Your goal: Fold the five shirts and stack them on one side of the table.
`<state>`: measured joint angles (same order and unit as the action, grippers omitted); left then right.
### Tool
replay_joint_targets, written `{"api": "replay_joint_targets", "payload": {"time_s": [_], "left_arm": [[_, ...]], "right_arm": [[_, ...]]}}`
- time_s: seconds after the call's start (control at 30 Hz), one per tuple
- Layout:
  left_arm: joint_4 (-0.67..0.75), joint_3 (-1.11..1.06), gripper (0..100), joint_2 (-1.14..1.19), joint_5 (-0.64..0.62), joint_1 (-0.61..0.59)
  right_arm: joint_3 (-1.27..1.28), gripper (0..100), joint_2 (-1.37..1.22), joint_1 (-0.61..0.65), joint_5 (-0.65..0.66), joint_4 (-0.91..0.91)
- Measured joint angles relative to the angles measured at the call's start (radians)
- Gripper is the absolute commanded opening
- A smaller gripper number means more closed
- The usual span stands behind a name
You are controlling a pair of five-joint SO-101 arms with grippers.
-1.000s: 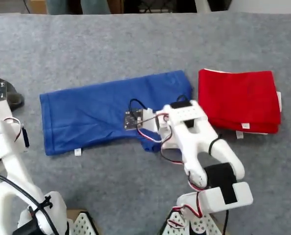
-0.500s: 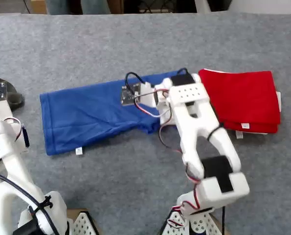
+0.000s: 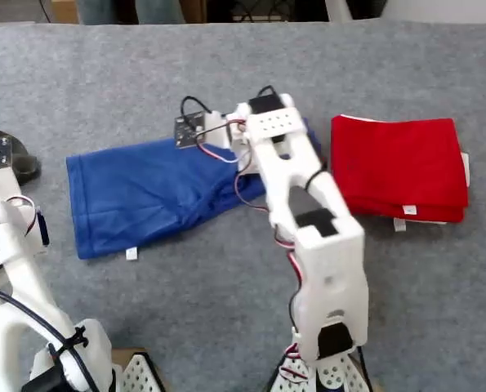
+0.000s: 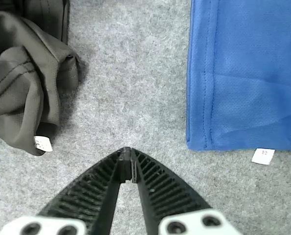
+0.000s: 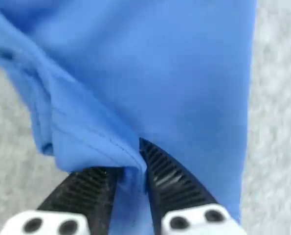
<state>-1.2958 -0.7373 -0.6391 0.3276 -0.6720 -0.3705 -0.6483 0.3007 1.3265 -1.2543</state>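
The blue shirt (image 3: pixel 136 196) lies across the middle of the table (image 3: pixel 226 65), flat at its left end and bunched at its right end, where cloth is gathered up under the right arm. The right claw (image 5: pixel 133 156) is nearly closed, with a hemmed fold of blue cloth pinched between its jaws. The lifted part hangs toward the table's near edge.

The step in hand looks like a further fold of this shirt, bringing the near part of its right end over toward the far edge. The next move would call for laying the pinched hem down on the shirt about where it is now. It should stay low enough that the cloth lays flat rather than rolling, and be let go only once it is down.

A red shirt (image 3: pixel 398 167) sits folded near the right edge, likely the start of the stack. A dark shirt (image 4: pixel 23 73) lies crumpled by the left edge. The left claw (image 4: pixel 125 152) hovers over bare table between the dark shirt and the blue shirt's left hem, closed tip to tip and holding nothing.

Small white tags show on the blue shirt (image 4: pixel 262 155), the dark shirt (image 4: pixel 42 144) and the red one (image 3: pixel 407 211). Their print is too small to read.
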Motion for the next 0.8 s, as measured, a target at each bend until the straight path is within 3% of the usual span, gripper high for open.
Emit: {"api": "replay_joint_targets", "payload": {"time_s": [0.2, 0.43, 0.53, 0.63, 0.7, 0.8], "left_arm": [[0.000, 0.000, 3, 0.000, 0.000, 0.000], [0.000, 0.000, 3, 0.000, 0.000, 0.000], [0.000, 0.000, 3, 0.000, 0.000, 0.000], [0.000, 0.000, 3, 0.000, 0.000, 0.000], [0.000, 0.000, 6, 0.000, 0.000, 0.000], [0.000, 0.000, 17, 0.000, -0.021, 0.000]], "right_arm": [[-0.127, 34.9, -0.038, 0.011, -0.018, -0.095], [-0.333, 37.7, -0.038, -0.008, -0.055, -0.264], [-0.433, 26.2, -0.038, -0.040, -0.094, -0.348], [-0.500, 0.0, -0.038, -0.063, -0.106, -0.460], [-0.517, 6.9, -0.038, -0.071, -0.150, -0.489], [-0.509, 0.9, -0.034, -0.104, -0.253, -0.500]]}}
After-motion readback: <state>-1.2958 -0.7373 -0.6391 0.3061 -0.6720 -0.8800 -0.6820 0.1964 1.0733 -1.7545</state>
